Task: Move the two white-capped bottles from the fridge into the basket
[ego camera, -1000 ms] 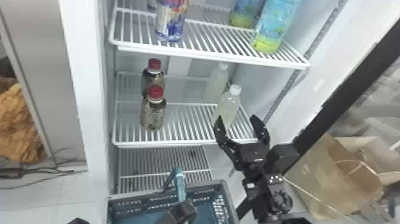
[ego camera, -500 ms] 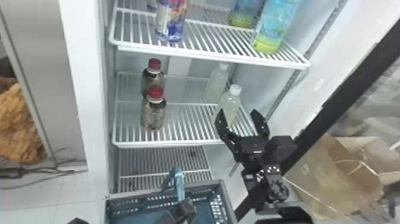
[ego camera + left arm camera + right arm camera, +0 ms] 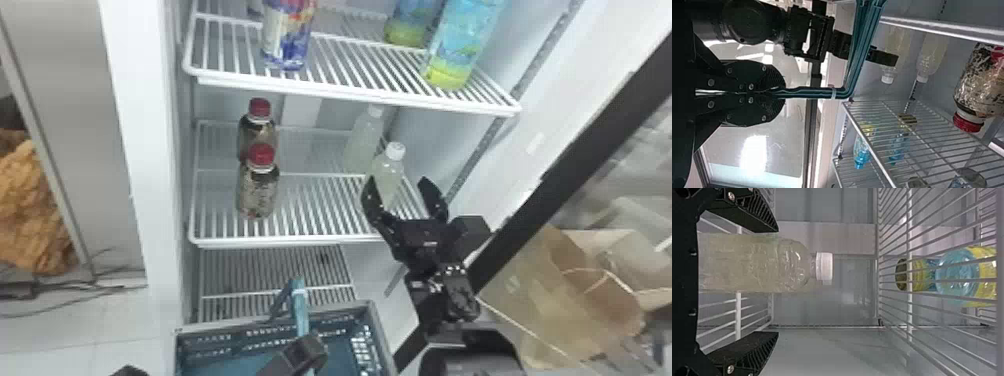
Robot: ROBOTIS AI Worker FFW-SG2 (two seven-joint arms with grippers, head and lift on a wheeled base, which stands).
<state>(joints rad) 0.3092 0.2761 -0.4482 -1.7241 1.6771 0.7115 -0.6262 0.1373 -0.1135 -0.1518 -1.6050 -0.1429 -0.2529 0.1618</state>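
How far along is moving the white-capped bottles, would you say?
Done: the left gripper holds the basket by its handle. Under way: the right gripper, open, flanks the front bottle. Remaining: both transfers, as that bottle and the rear bottle stand on the shelf.

Fridge (image 3: 140, 150) bright, softly lit; strong white glare (image 3: 754, 152) in left wrist view

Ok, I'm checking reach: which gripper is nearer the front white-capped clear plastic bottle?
The right gripper: its open fingers are close by the bottle. The left gripper holds the handle of the blue basket, lower down.
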